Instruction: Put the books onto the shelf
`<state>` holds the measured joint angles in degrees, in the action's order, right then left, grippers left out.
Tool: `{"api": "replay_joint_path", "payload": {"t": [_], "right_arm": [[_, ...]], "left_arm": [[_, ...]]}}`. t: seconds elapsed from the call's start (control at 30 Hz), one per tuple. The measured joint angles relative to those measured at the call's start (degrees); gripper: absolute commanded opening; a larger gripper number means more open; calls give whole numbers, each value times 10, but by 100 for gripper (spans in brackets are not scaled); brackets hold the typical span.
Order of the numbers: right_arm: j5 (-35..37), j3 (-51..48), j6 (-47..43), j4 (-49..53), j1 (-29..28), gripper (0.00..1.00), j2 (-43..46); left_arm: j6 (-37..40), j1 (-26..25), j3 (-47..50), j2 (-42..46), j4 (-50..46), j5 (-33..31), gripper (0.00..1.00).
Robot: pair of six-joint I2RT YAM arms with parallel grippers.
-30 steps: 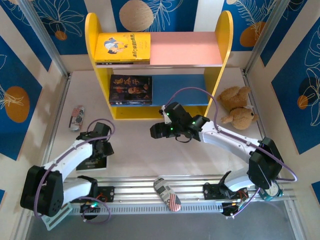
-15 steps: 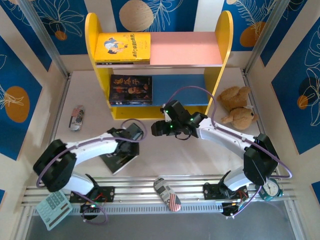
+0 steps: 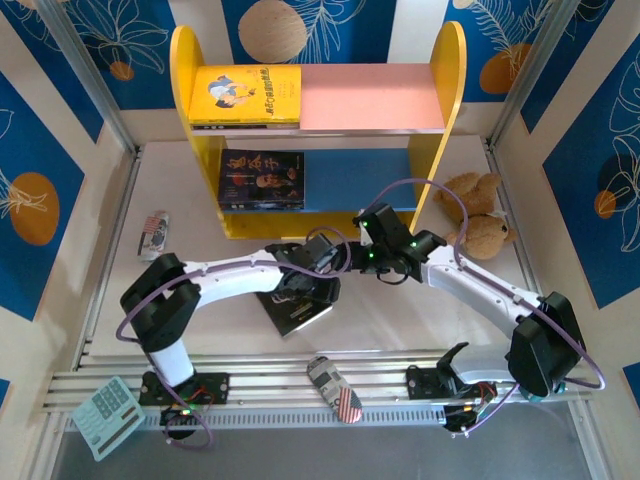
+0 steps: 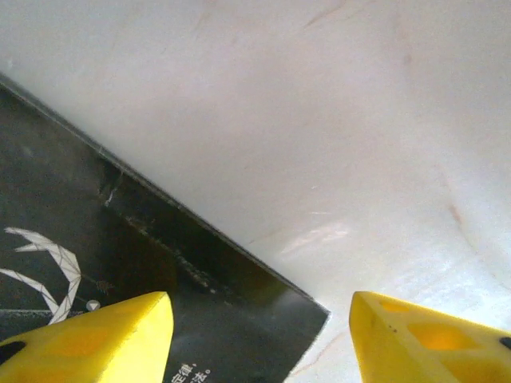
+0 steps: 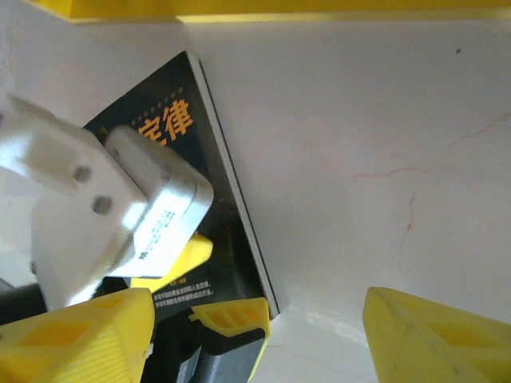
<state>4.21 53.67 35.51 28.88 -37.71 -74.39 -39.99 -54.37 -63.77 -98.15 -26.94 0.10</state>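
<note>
**A:** How many books do you count?

**B:** Three covers and one extra edge. A yellow paperback (image 3: 245, 92) lies flat at the left of the pink top board (image 3: 370, 100) of the yellow-sided shelf (image 3: 452, 100), and a dark book edge (image 3: 240, 126) shows under it. A black portrait paperback (image 3: 262, 180) lies on the blue lower board (image 3: 355, 180). A black paperback with a gold title (image 3: 295, 318) lies flat on the white bench (image 3: 400, 330), in front of the shelf.

**A:** And the fingers?

**B:** The left gripper (image 4: 259, 331) has its yellow fingers spread over that book's corner, one above the cover, clamping nothing. The right gripper (image 5: 255, 335), just beside it, is wide apart and empty.

**A:** What else is around?

**B:** One brown teddy bear (image 3: 478, 218) sits by the shelf's right foot. There are two stars-and-stripes cans, one left of the shelf (image 3: 152, 236) and one at the near rail (image 3: 336, 390). A pale calculator (image 3: 108, 415) lies at the near-left corner. The left wrist is over the black paperback on the bench, and the right wrist is to its right.
</note>
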Motion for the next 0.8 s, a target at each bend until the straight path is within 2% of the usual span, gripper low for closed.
{"api": "replay_joint_path", "payload": {"t": [0.27,0.47,0.63,0.8], "right_arm": [[-16,0,2,-56,-33,71,-24],[-14,52,-37,-52,-86,70,-163],[-14,73,-50,-37,-91,70,-218],[-15,103,-55,-36,-91,70,-240]], "left_arm": [[12,44,31,129,-82,3,67],[-33,110,158,266,-101,-3,68],[-63,136,241,306,-95,4,69],[-77,148,266,308,-80,13,69]]}}
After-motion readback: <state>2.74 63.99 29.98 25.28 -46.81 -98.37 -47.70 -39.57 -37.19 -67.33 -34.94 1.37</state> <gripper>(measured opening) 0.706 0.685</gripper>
